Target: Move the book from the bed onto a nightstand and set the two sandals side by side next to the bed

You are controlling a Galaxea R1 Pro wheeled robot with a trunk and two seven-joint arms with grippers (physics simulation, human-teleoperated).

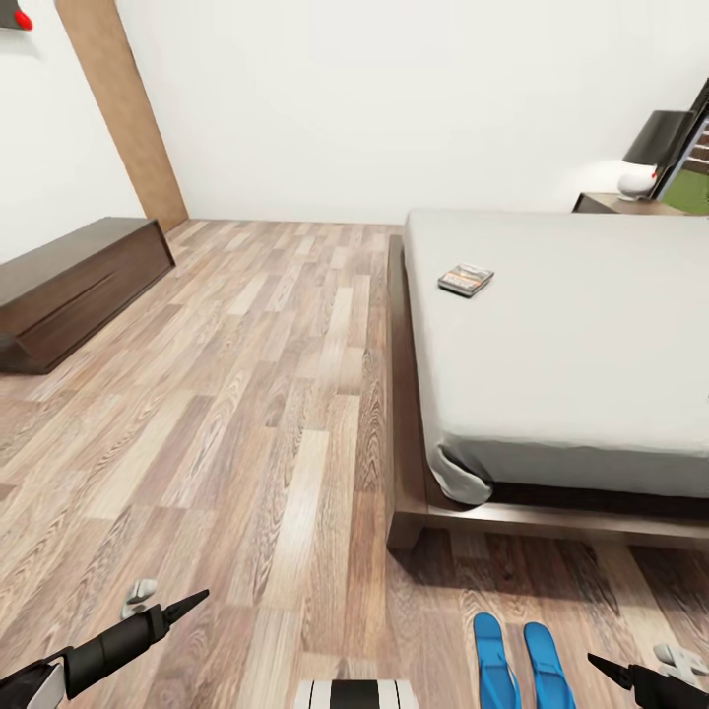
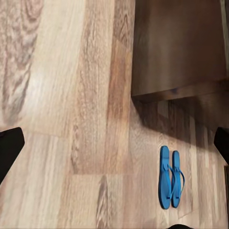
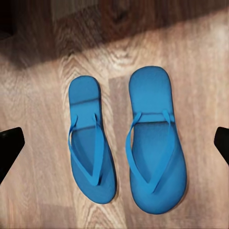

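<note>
white walls (image 1: 394, 98), wood-plank floor (image 1: 246, 394), long dark dresser (image 1: 69, 286), lamp (image 1: 650, 148)

Sandals (image 3: 126, 143): two, blue, a pair on the floor (image 1: 246, 394). Book (image 1: 465, 280): one, on the bed (image 1: 571, 335). Bed: one. Nightstand (image 1: 615, 204): one, beyond the bed's far corner. Lamp (image 1: 650, 148): one, dark shade, on that nightstand. Dresser (image 1: 69, 286): one, long and dark, by the wall. Arms with a pincer: two, left pincer (image 1: 192, 603) and right pincer (image 1: 603, 667).
</note>
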